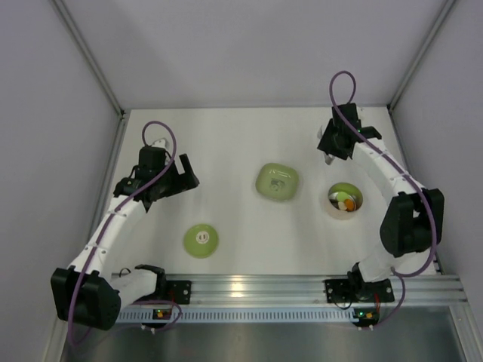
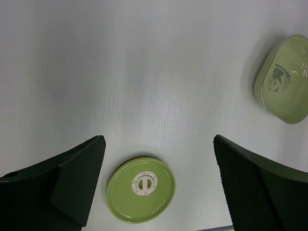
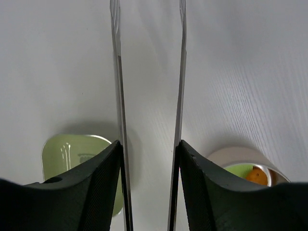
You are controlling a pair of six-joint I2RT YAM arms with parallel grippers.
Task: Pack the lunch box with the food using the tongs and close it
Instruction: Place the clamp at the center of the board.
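Tongs (image 3: 118, 96) in right gripper (image 3: 149, 143), food (image 1: 346, 202) in lunch box (image 1: 343, 216)

No legible text, brand or number in any view. Closest candidates:
- lid (image 2: 141, 189): the white centre mark has a slot and a ring of tiny dark characters round its edge. They are too small to read from the left wrist, and from the top it is just a pale dot.
- light-green dish (image 2: 284, 79): a dark printed figure, probably a cartoon character, with a few thin strokes beside it that could be lettering but can't be resolved. The right wrist view shows the same print only as a faint grey smudge.
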